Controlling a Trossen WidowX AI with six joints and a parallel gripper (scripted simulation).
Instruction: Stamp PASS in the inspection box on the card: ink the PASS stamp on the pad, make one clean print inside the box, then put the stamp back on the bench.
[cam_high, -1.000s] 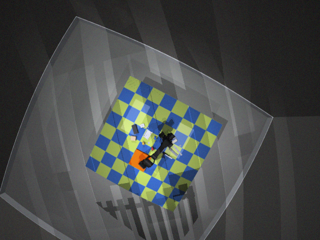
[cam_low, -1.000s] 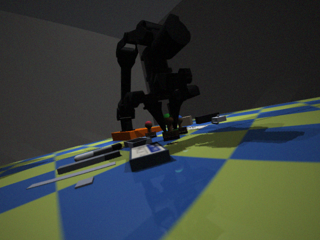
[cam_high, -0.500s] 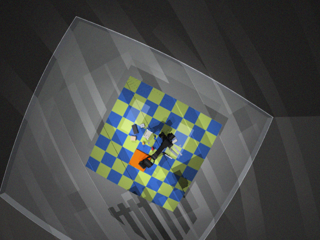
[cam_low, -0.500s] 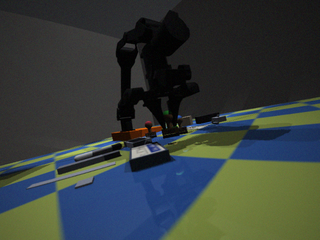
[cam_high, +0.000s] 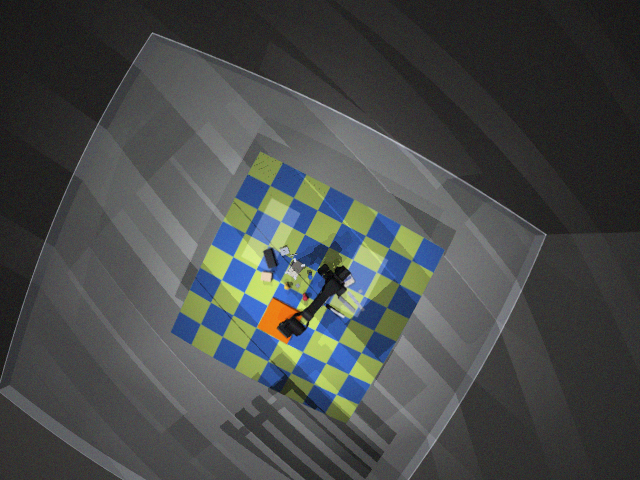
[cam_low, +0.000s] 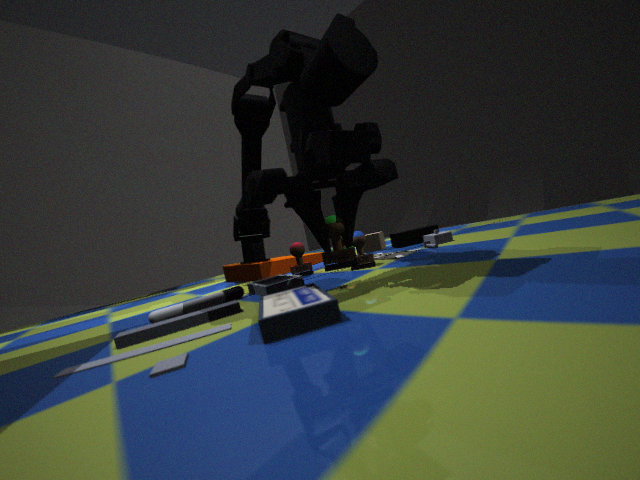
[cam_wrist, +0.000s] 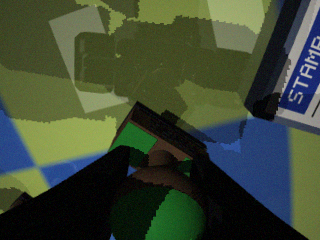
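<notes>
My gripper is shut on the handle of the PASS stamp, which has a green ball knob, a brown neck and a dark base with a green label. Its base is at or just above the checkered bench. The ink pad, a dark box with a blue and white STAMP label, lies in front of the stamp in the exterior view. The white card lies beyond the stamps; its box is too small to make out.
A red-knobbed stamp and a blue-knobbed stamp stand on either side of the held one. The arm's orange base plate is behind. A marker, a dark bar, a black box and a beige block lie around.
</notes>
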